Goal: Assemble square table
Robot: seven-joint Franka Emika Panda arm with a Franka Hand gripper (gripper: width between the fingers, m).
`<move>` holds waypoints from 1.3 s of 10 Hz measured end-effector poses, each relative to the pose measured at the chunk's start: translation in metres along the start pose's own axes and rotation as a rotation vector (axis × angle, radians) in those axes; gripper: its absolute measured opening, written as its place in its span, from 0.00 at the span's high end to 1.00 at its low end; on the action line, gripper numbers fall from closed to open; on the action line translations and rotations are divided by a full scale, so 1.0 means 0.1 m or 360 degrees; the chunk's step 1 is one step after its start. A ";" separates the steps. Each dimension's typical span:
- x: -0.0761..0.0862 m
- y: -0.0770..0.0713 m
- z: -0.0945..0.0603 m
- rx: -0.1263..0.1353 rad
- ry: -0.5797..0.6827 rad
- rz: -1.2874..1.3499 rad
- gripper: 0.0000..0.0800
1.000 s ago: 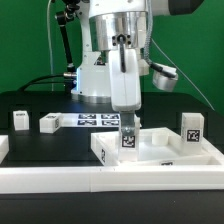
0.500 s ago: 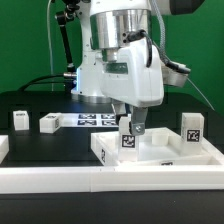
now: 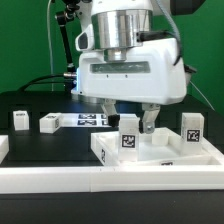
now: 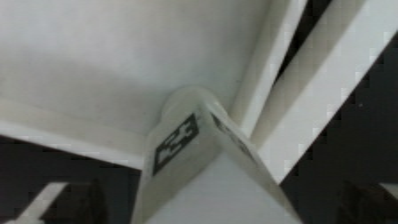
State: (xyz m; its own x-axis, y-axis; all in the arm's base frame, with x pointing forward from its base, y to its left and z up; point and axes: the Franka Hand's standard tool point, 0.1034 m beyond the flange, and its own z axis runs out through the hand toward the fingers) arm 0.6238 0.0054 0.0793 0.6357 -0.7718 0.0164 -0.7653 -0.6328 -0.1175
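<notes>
Exterior view: claw [image 3: 132, 124] rotated over leg [image 3: 129, 137].

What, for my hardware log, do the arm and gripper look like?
The arm is white, ending in a grey metal cylinder. The gripper has a wide white boxy body with a pale grey band and grey fingers. Black cables run behind.

Reaches straight down from above with arm [image 3: 120, 28]. Holds wrist upright, no tilt. Hangs gripper [image 3: 132, 126] low, wide white side turned to exterior camera. Points two grey fingers [image 3: 148, 122] down, one at each side, with gap between. Keeps fingers open, not squeezing. Fills middle of exterior view, big and close.
</notes>
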 end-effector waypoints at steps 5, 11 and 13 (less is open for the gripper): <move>-0.01 0.00 0.01 -0.0004 0.0000 -0.0546 0.19; 0.00 0.01 0.01 -0.0030 0.0006 -0.1153 0.19; 0.00 0.01 0.01 -0.0029 0.0006 -0.1164 0.34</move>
State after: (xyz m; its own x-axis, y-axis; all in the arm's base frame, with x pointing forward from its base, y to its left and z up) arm 0.6230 0.0044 0.0786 0.9845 -0.1516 0.0877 -0.1468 -0.9874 -0.0584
